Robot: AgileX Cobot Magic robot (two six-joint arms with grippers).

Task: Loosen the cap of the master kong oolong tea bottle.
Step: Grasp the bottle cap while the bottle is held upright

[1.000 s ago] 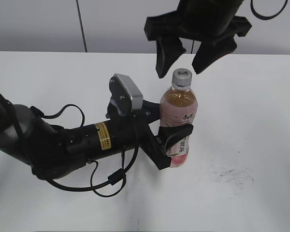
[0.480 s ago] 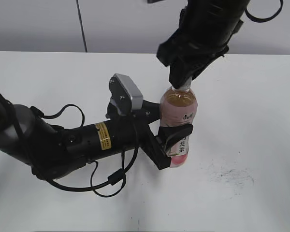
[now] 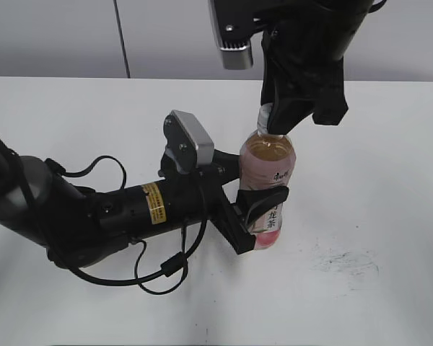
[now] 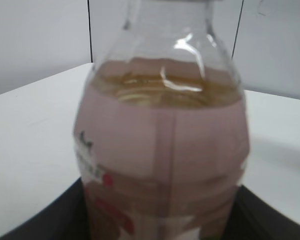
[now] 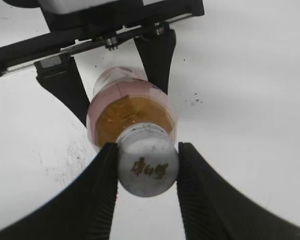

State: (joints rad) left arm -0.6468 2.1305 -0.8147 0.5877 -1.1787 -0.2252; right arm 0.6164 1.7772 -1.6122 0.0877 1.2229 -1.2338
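**Bottle pinned at waist and cap**

Bottle first: the slim clear plastic master kong oolong tea bottle (image 3: pixel 266 184), filled with amber tea and wrapped in a pink label with black Chinese characters, stands upright on the white table (image 3: pixel 390 166), about midway between its left and right edges and nearer the near edge than the far one; the left wrist view shows its shoulder and tea line (image 4: pixel 162 150) filling the frame at close range. The black left gripper (image 3: pixel 254 216), at the end of a black arm lying low across the table from the left edge, has its two fingers clenched on the lower labelled part of the bottle, one finger (image 3: pixel 263 203) crossing the front of the label; from above, the right wrist view shows those same fingers (image 5: pixel 157 50) pressed on either side of the pink body (image 5: pixel 132 107). The small round white plastic screw cap (image 5: pixel 147 167), with a dark mark on its top, sits on the neck; the black right gripper (image 5: pixel 147 180) reaches down from above, and its ribbed fingers (image 5: pixel 102 190) are closed against both sides of the cap, touching it; in the exterior view that gripper (image 3: pixel 278 119) hides part of the cap. Faint dark scuff marks (image 3: pixel 344 261) lie on the table toward the near right corner.
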